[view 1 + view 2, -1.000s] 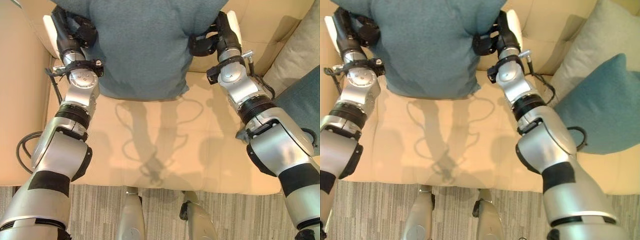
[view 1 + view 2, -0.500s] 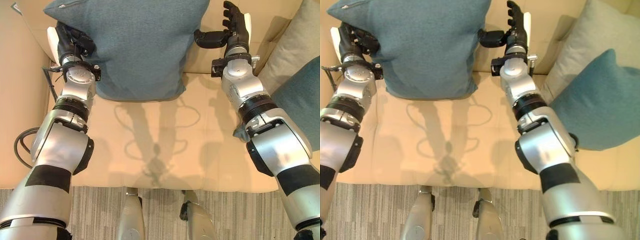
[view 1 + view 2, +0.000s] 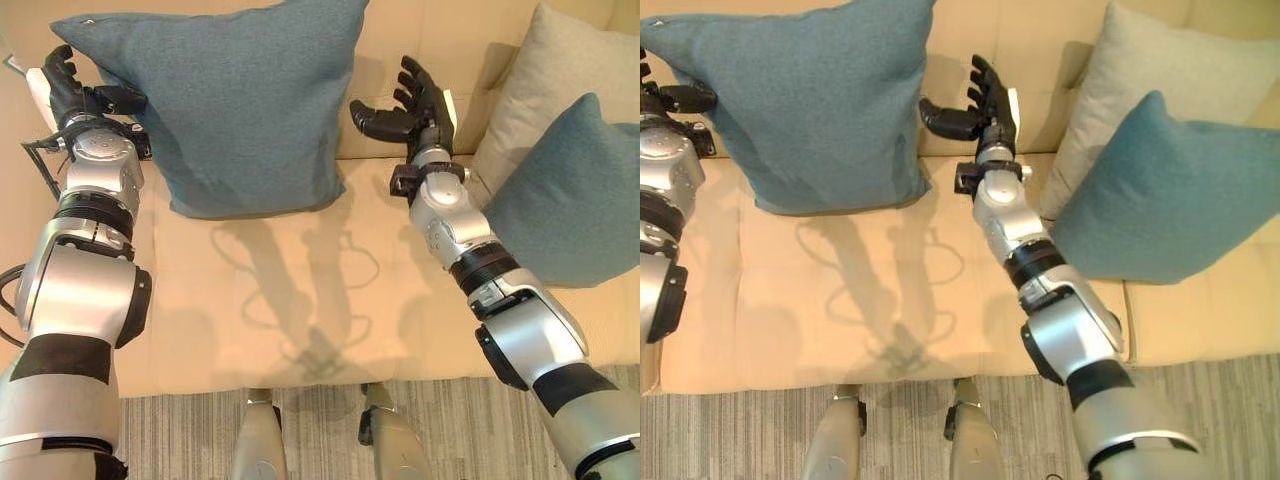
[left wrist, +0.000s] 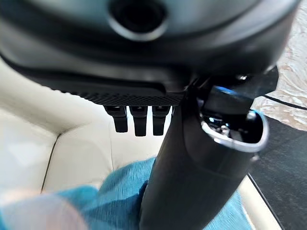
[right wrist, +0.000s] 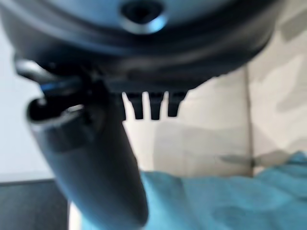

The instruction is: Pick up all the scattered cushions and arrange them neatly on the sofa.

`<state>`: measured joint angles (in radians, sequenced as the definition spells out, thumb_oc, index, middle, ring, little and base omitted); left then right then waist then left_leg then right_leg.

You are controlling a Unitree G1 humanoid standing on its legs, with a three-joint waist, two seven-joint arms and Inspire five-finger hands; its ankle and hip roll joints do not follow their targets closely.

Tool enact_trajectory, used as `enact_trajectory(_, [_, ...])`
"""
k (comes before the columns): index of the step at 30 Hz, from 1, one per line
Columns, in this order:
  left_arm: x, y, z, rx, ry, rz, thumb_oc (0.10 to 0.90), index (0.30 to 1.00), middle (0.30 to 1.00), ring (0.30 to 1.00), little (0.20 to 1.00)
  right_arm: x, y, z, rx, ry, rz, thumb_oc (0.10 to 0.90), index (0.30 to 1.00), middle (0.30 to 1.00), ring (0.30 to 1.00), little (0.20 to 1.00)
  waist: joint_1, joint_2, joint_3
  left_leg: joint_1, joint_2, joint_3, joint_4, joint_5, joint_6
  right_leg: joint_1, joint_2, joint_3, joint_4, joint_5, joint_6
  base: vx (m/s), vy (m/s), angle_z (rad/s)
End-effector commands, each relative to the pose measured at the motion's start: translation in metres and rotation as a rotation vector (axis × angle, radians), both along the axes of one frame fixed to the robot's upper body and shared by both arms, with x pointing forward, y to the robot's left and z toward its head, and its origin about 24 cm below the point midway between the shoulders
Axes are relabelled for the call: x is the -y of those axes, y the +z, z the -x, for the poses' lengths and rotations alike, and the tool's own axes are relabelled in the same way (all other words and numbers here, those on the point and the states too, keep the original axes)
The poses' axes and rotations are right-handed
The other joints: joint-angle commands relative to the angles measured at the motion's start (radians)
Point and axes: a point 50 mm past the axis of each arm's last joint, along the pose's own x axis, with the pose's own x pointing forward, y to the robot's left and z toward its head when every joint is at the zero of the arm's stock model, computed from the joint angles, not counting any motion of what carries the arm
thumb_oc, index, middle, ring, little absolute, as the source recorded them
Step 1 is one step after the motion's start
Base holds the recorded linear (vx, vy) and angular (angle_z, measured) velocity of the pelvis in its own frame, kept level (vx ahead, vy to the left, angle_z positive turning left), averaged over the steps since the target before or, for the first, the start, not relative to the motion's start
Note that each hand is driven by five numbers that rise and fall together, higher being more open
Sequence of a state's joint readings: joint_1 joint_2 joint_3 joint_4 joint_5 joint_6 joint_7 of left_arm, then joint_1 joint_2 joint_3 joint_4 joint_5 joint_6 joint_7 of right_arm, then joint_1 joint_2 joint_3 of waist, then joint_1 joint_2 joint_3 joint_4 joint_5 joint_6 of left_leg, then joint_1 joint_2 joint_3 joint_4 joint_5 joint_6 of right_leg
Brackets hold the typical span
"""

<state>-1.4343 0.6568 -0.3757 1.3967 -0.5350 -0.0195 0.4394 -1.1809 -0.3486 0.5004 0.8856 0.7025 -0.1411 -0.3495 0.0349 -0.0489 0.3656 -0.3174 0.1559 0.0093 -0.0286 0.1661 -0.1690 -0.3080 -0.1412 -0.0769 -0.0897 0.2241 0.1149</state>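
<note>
With both sets of fingers spread and touching nothing, the left hand (image 3: 75, 88) and right hand (image 3: 412, 98) flanked the dark teal cushion (image 3: 240, 100), which stood between them, propped against the sofa (image 3: 300, 290) back so it stayed upright.

Released the teal cushion (image 3: 240, 100), now propped upright against the sofa (image 3: 300, 300) backrest instead of gripped between both hands. Left hand (image 3: 75, 85) drawn off to the cushion's left corner, fingers straightened. Right hand (image 3: 405, 105) pulled clear to its right, fingers spread.
</note>
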Motion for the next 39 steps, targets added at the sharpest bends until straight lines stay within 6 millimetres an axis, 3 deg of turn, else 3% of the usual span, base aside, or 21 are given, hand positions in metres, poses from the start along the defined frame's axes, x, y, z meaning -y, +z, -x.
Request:
enact_trajectory(1, [-0.015, 0.062, 0.018, 0.165, 0.026, -0.124, 0.8, 0.9, 0.9, 0.9, 0.9, -0.014, 0.042, 0.009, 0.191, 0.095, 0.174, 0.8, 0.9, 0.9, 0.9, 0.9, -0.027, 0.011, -0.045, 0.004, 0.016, 0.015, 0.07, -0.1, 0.028, 0.04, -0.074, 0.029, 0.157, -0.22, 0.073, 0.01, 0.006, -0.05])
enact_trajectory(5, [-0.038, 0.053, 0.027, 0.17, 0.065, -0.041, 0.8, 0.9, 0.9, 0.9, 0.9, -0.019, 0.02, 0.023, 0.197, 0.189, 0.373, 0.8, 0.9, 0.9, 0.9, 0.9, -0.051, 0.0, -0.071, 0.035, 0.021, 0.031, 0.073, -0.113, 0.029, 0.061, -0.074, 0.033, 0.157, -0.223, 0.074, 0.04, -0.002, -0.05])
enact_trajectory(6, [-0.038, 0.052, 0.027, 0.168, 0.065, -0.04, 0.8, 0.9, 0.9, 0.9, 0.9, -0.019, 0.018, 0.023, 0.194, 0.189, 0.375, 0.8, 0.9, 0.9, 0.9, 0.9, -0.051, 0.002, -0.072, 0.036, 0.021, 0.031, 0.073, -0.113, 0.029, 0.062, -0.074, 0.033, 0.157, -0.223, 0.074, 0.05, -0.016, -0.1])
enact_trajectory(11, [-0.075, 0.039, 0.049, 0.188, 0.21, 0.026, 0.8, 0.9, 0.9, 0.9, 0.9, -0.006, -0.012, 0.039, 0.186, 0.24, 0.455, 0.8, 0.9, 0.9, 0.9, 0.9, -0.075, -0.004, -0.092, 0.065, 0.031, 0.047, 0.081, -0.133, 0.028, 0.08, -0.074, 0.039, 0.156, -0.228, 0.079, 0.04, 0.009, -0.11])
enact_trajectory(13, [-0.093, 0.034, 0.061, 0.153, 0.309, -0.008, 0.8, 0.9, 0.9, 0.9, 0.9, -0.005, -0.023, 0.048, 0.189, 0.275, 0.454, 0.8, 0.9, 0.9, 0.9, 0.9, -0.082, -0.004, -0.098, 0.073, 0.035, 0.057, 0.084, -0.137, 0.029, 0.081, -0.073, 0.046, 0.153, -0.226, 0.081, 0.02, 0.018, -0.1])
enact_trajectory(14, [-0.098, 0.03, 0.066, 0.091, 0.377, -0.105, 0.8, 0.9, 0.9, 0.9, 0.9, -0.002, -0.031, 0.051, 0.18, 0.287, 0.446, 0.8, 0.9, 0.9, 0.9, 0.9, -0.087, -0.007, -0.1, 0.078, 0.038, 0.061, 0.087, -0.139, 0.028, 0.082, -0.072, 0.048, 0.152, -0.225, 0.081, 0.01, 0.011, -0.08])
enact_trajectory(16, [-0.11, 0.018, 0.074, 0.007, 0.447, -0.192, 0.8, 0.9, 0.9, 0.9, 0.9, 0.007, -0.036, 0.057, 0.19, 0.282, 0.457, 0.8, 0.9, 0.9, 0.9, 0.9, -0.098, -0.009, -0.108, 0.083, 0.042, 0.07, 0.083, -0.138, 0.028, 0.079, -0.072, 0.054, 0.149, -0.222, 0.084, 0.02, 0.025, -0.14])
enact_trajectory(21, [-0.127, 0.006, 0.089, 0.034, 0.487, -0.108, 0.8, 0.9, 0.9, 0.9, 0.9, 0.034, -0.065, 0.068, 0.104, 0.246, 0.493, 0.8, 0.9, 0.9, 0.9, 0.9, -0.115, 0.001, -0.135, 0.109, 0.048, 0.081, 0.072, -0.144, 0.027, 0.091, -0.072, 0.054, 0.146, -0.228, 0.087, 0.05, 0.012, -0.1])
enact_trajectory(22, [-0.133, -0.003, 0.096, 0.079, 0.518, -0.076, 0.8, 0.9, 0.9, 0.9, 0.9, 0.048, -0.08, 0.077, 0.064, 0.213, 0.506, 0.8, 0.9, 0.9, 0.9, 0.9, -0.118, 0.0, -0.149, 0.128, 0.048, 0.086, 0.066, -0.149, 0.027, 0.104, -0.072, 0.053, 0.147, -0.235, 0.087, 0.08, -0.015, -0.11])
enact_trajectory(24, [-0.136, -0.015, 0.098, 0.079, 0.522, -0.062, 0.8, 0.9, 0.9, 0.9, 0.9, 0.057, -0.088, 0.083, 0.047, 0.188, 0.513, 0.8, 0.9, 0.9, 0.9, 0.9, -0.119, 0.002, -0.158, 0.139, 0.049, 0.088, 0.064, -0.151, 0.027, 0.112, -0.073, 0.052, 0.147, -0.237, 0.087, 0.08, -0.026, -0.11])
enact_trajectory(25, [-0.145, -0.047, 0.108, 0.025, 0.543, -0.043, 0.8, 0.9, 0.9, 0.9, 0.9, 0.078, -0.105, 0.094, -0.005, 0.131, 0.526, 0.8, 0.9, 0.9, 0.9, 0.9, -0.122, -0.002, -0.173, 0.163, 0.05, 0.092, 0.059, -0.156, 0.027, 0.132, -0.072, 0.049, 0.147, -0.245, 0.086, 0.07, -0.025, -0.1])
enact_trajectory(26, [-0.145, -0.054, 0.109, 0.015, 0.543, -0.038, 0.8, 0.9, 0.9, 0.9, 0.9, 0.079, -0.107, 0.096, -0.013, 0.134, 0.534, 0.8, 0.9, 0.9, 0.9, 0.9, -0.124, 0.005, -0.178, 0.169, 0.05, 0.093, 0.056, -0.156, 0.027, 0.137, -0.072, 0.049, 0.145, -0.246, 0.086, 0.13, -0.062, -0.06])
enact_trajectory(27, [-0.144, -0.084, 0.113, -0.013, 0.526, 0.003, 0.8, 0.9, 0.9, 0.9, 0.9, 0.097, -0.123, 0.106, -0.076, 0.08, 0.555, 0.8, 0.9, 0.9, 0.9, 0.9, -0.126, 0.003, -0.194, 0.19, 0.053, 0.096, 0.054, -0.16, 0.028, 0.153, -0.07, 0.045, 0.147, -0.255, 0.084, 0.07, -0.037, -0.02])
enact_trajectory(28, [-0.143, -0.09, 0.114, -0.021, 0.527, 0.008, 0.8, 0.9, 0.9, 0.9, 0.9, 0.097, -0.124, 0.108, -0.083, 0.082, 0.563, 0.8, 0.9, 0.9, 0.9, 0.9, -0.127, 0.01, -0.199, 0.195, 0.053, 0.097, 0.052, -0.16, 0.027, 0.157, -0.07, 0.045, 0.147, -0.256, 0.083, 0.09, -0.071, 0.0])
enact_trajectory(29, [-0.143, -0.11, 0.122, -0.014, 0.522, 0.03, 0.8, 0.9, 0.9, 0.9, 0.9, 0.108, -0.133, 0.117, -0.118, 0.05, 0.577, 0.8, 0.9, 0.9, 0.9, 0.9, -0.128, 0.008, -0.207, 0.21, 0.054, 0.1, 0.05, -0.163, 0.027, 0.17, -0.066, 0.043, 0.147, -0.262, 0.081, 0.08, -0.092, -0.03])
enact_trajectory(30, [-0.131, -0.153, 0.136, -0.02, 0.45, 0.065, 0.8, 0.9, 0.9, 0.9, 0.9, 0.125, -0.151, 0.133, -0.192, -0.001, 0.557, 0.8, 0.9, 0.9, 0.9, 0.9, -0.127, 0.012, -0.226, 0.236, 0.059, 0.103, 0.049, -0.166, 0.025, 0.191, -0.059, 0.041, 0.149, -0.272, 0.074, 0.09, -0.14, -0.05])
enact_trajectory(32, [-0.124, -0.196, 0.162, -0.091, 0.436, 0.068, 0.8, 0.9, 0.9, 0.9, 0.9, 0.143, -0.168, 0.147, -0.269, -0.067, 0.52, 0.8, 0.9, 0.9, 0.9, 0.9, -0.127, 0.012, -0.24, 0.26, 0.07, 0.102, 0.046, -0.162, 0.02, 0.212, -0.045, 0.037, 0.16, -0.291, 0.063, 0.04, -0.159, -0.03])
enact_trajectory(34, [-0.102, -0.236, 0.178, -0.173, 0.313, 0.077, 0.8, 0.9, 0.9, 0.9, 0.9, 0.157, -0.184, 0.159, -0.338, -0.118, 0.491, 0.8, 0.9, 0.9, 0.9, 0.9, -0.12, 0.02, -0.242, 0.277, 0.087, 0.095, 0.048, -0.147, 0.014, 0.233, -0.026, 0.026, 0.191, -0.323, 0.047, -0.03, -0.174, 0.01])
enact_trajectory(37, [-0.08, -0.302, 0.213, -0.328, 0.299, 0.27, 0.8, 0.9, 0.9, 0.9, 0.9, 0.164, -0.21, 0.172, -0.447, -0.156, 0.438, 0.8, 0.9, 0.9, 0.9, 0.9, -0.113, 0.034, -0.245, 0.303, 0.129, 0.09, 0.018, -0.061, -0.009, 0.262, 0.022, 0.011, 0.215, -0.36, 0.019, -0.05, -0.155, 0.05])
enact_trajectory(39, [-0.057, -0.335, 0.225, -0.417, 0.269, 0.373, 0.8, 0.9, 0.9, 0.9, 0.9, 0.171, -0.227, 0.181, -0.512, -0.22, 0.39, 0.8, 0.9, 0.9, 0.9, 0.9, -0.105, 0.044, -0.234, 0.283, 0.161, 0.064, 0.015, 0.053, -0.039, 0.279, 0.05, -0.01, 0.211, -0.372, 0.003, -0.19, -0.17, 0.07])
